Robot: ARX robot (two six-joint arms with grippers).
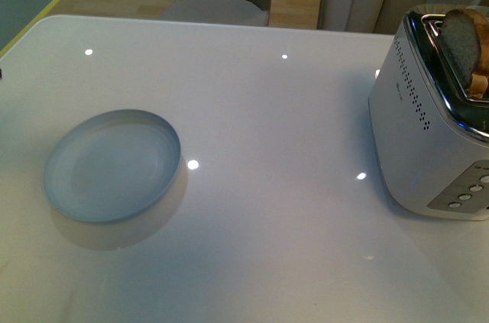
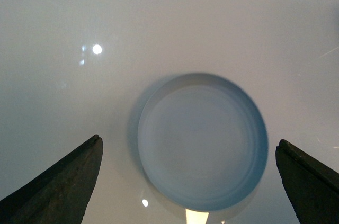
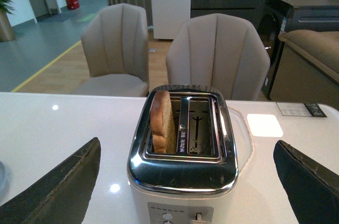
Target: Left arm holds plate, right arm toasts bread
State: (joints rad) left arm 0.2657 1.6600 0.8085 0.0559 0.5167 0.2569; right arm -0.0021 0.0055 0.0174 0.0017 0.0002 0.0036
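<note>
Near the glossy white worktop's (image 1: 267, 185) left edge sits the round, shallow pale blue-grey plate (image 1: 112, 164), empty. Beside the right edge, the brown wholemeal bread slice (image 3: 163, 122) stands upright in a shiny silver toaster (image 3: 183, 166). Both the left end effector (image 2: 190, 181) and the right end effector (image 3: 185, 181) gape wide, holding nothing.

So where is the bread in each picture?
Front view: the bread sticks out of the toaster at the far right edge.
Left wrist view: not in it.
Right wrist view: bread stands in one toaster slot, centre.
Shared landmark: the white table.
</note>
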